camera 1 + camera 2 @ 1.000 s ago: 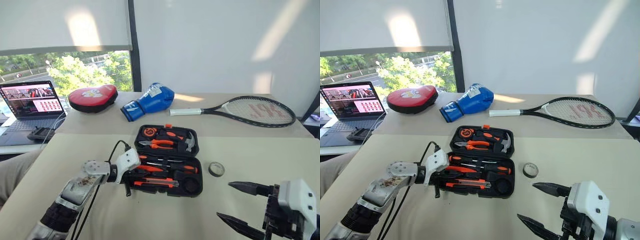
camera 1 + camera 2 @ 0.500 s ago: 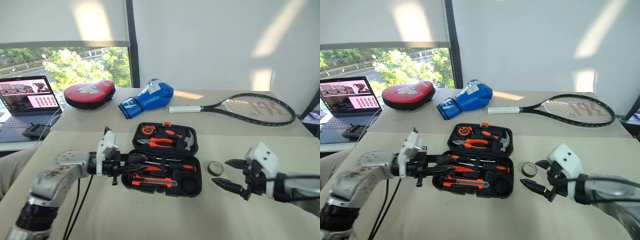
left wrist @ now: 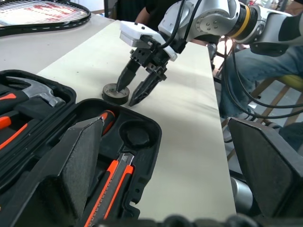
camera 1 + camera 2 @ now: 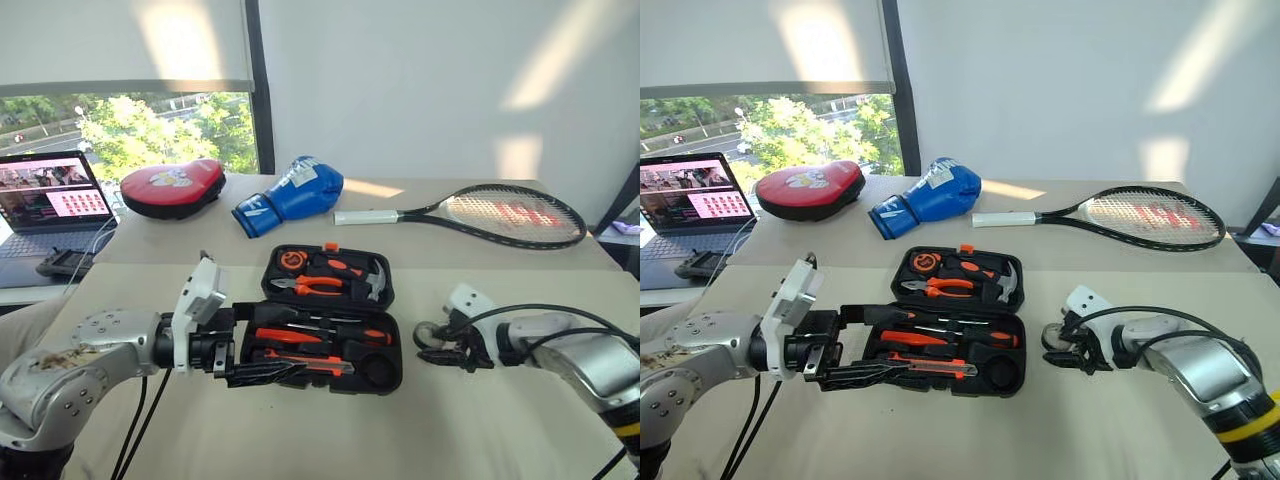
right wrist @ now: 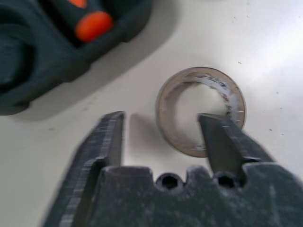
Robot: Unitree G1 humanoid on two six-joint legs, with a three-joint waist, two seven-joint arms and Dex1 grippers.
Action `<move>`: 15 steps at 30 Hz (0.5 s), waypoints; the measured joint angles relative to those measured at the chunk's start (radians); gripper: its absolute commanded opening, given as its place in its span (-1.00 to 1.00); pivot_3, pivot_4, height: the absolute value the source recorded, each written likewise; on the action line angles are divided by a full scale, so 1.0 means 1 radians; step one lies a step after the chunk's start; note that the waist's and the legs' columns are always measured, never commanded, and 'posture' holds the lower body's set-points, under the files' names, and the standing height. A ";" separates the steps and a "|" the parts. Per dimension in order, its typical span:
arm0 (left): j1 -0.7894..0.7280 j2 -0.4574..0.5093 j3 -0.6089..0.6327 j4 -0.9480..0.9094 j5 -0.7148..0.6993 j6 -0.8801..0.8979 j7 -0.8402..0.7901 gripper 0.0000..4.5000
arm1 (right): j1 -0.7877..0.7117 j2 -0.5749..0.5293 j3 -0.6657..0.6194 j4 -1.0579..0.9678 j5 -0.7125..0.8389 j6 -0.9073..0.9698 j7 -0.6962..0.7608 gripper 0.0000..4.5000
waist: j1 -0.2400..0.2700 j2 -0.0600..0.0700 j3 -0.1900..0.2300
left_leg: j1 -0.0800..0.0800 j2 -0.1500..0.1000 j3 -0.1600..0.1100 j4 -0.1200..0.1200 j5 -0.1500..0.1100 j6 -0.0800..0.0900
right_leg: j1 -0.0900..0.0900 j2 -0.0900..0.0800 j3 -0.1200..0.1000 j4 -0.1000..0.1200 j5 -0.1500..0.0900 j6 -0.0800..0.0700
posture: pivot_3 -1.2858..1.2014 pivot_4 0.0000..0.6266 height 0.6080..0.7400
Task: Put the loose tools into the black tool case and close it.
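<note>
Case: black tool case (image 4: 330, 320) lies open and flat in the middle of the tan surface (image 4: 300, 430), so tools can drop into its shaped slots.
Case feel: hard bumpy plastic with a small orange latch at its 12 o'clock edge.
Inside, far half: steel hammer (image 4: 377, 282) and orange-handled pliers (image 4: 315, 285).
Inside, near half: black-and-orange screwdrivers (image 4: 300, 335) and a utility knife (image 4: 310, 367) sit in their slots.
Empty slot: round hole (image 3: 134, 135) at the case's near corner looks made for the tape.
Tape: small black tape roll (image 4: 1053, 337) is a flat ring with a pale inside, lying on the surface at 3 o'clock from the case, just beside it.
Right tool (image 5: 163, 142): its two black pointed fingers are partly spread, one inside the ring and one outside, straddling the ring's wall; not squeezed yet, I think.
Why: pinching the thin wall looks like the easy way to lift a ring.
Left tool (image 4: 262, 362): wide open and holding nothing, hanging over the case's 9 o'clock side.
Other things: tennis racket (image 4: 500, 212), blue boxing glove (image 4: 292, 197), red oval pad (image 4: 172, 187) and laptop (image 4: 45, 205) are far behind the case.
Next, I guess: squeeze, lift, drop tape in the hole, shut the lid.
</note>
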 measured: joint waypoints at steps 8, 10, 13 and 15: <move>0.051 0.001 -0.001 -0.001 0.018 -0.013 0.013 1.00 | 0.015 0.021 -0.042 -0.023 -0.024 -0.033 0.083 -0.98 | 0.001 0.001 0.000 | 0.000 0.000 0.000 0.000 0.001 -0.001 | 0.000 0.001 -0.001 0.000 0.000 0.000 | 0.03 -0.52 1.00; 0.084 0.010 0.004 0.005 0.045 -0.045 -0.001 1.00 | 0.041 -0.011 -0.100 -0.107 0.020 -0.011 0.117 -0.98 | 0.002 0.002 0.001 | 0.000 0.000 0.000 -0.001 0.001 -0.001 | 0.000 0.000 -0.001 0.000 0.000 0.000 | 0.03 -0.52 1.00; 0.119 0.018 0.014 0.032 0.074 -0.071 -0.022 1.00 | 0.027 -0.035 -0.157 -0.241 0.101 0.050 0.152 -0.98 | -0.001 0.003 0.002 | 0.001 0.002 0.000 -0.001 0.001 -0.002 | 0.000 0.000 -0.001 0.000 0.000 -0.001 | 0.03 -0.52 1.00; 0.140 0.022 0.016 0.053 0.098 -0.098 -0.049 1.00 | -0.020 -0.021 -0.139 -0.333 0.147 0.108 0.159 -0.98 | -0.004 0.003 0.002 | 0.001 0.003 0.000 -0.001 0.001 -0.003 | 0.000 0.001 -0.001 0.000 0.001 -0.002 | 0.03 -0.52 1.00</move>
